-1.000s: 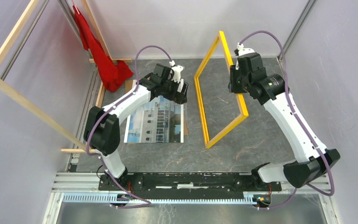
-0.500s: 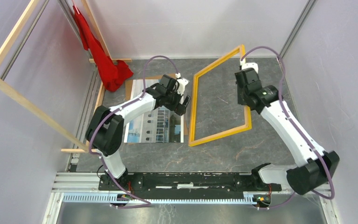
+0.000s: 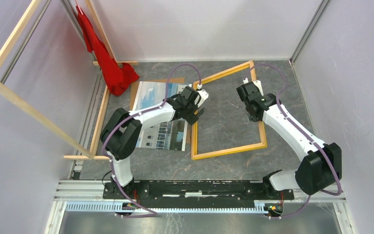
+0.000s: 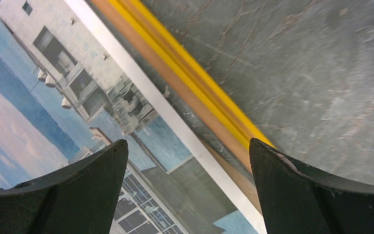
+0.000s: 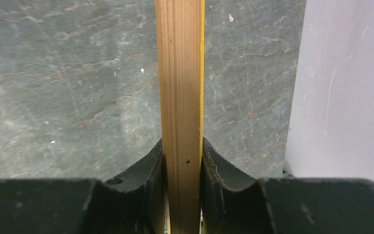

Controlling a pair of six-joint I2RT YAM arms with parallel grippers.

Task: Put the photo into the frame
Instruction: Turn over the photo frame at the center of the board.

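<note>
Your right tool (image 5: 183,155) pinches the frame (image 3: 229,150) by its pale wood rail; your left tool (image 4: 187,144) gapes above the photo (image 3: 151,95).

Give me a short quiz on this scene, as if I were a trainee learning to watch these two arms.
1. True or false: the right tool clamps one bar of the thin rectangular yellow-and-wood picture frame.
2. The large paper photo of a white-grey building lies: A) picture side up, B) white back up, C) rolled up?
3. Fill in: the jaws of the left tool stand ____.
Key: 1 true; 2 A; 3 open.
</note>
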